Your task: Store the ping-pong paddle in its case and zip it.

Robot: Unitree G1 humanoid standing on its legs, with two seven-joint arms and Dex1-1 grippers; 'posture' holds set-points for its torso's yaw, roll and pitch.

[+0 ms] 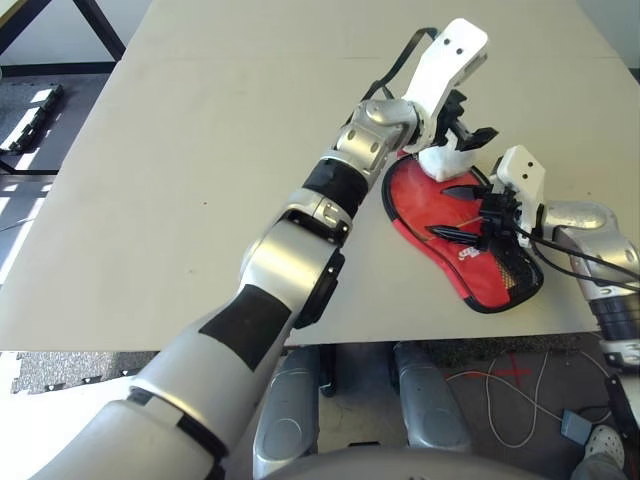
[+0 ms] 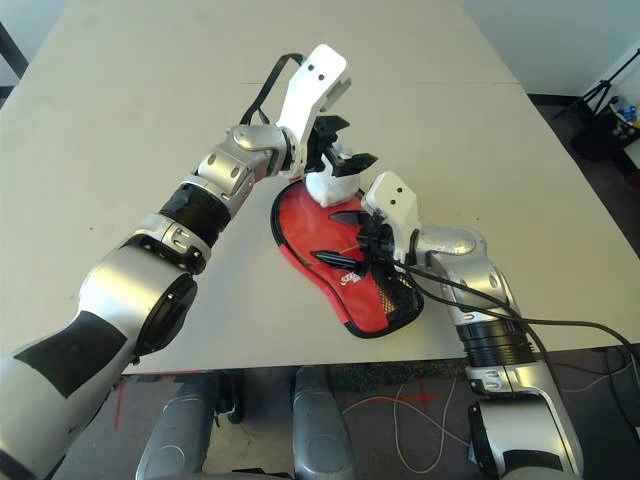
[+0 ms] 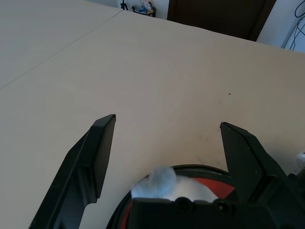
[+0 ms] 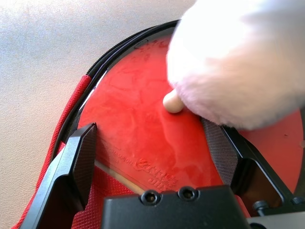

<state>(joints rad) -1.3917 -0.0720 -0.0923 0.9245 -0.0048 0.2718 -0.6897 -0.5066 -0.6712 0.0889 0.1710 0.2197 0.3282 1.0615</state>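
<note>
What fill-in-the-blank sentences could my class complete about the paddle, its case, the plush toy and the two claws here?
1. The white plush toy sits on the ping-pong paddle's ____ rubber face.
2. The left claw has its fingers ____ above the toy.
3. The case lies on the table with its ____ not closed.
4. The right claw has its fingers ____ over the paddle.

Missing words: red; open; zipper; open

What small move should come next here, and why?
Probably close the open left gripper on the white fluffy plush toy and lift it off. It sits on the round red rubber paddle lying in the red fabric case, blocking the zip.
</note>
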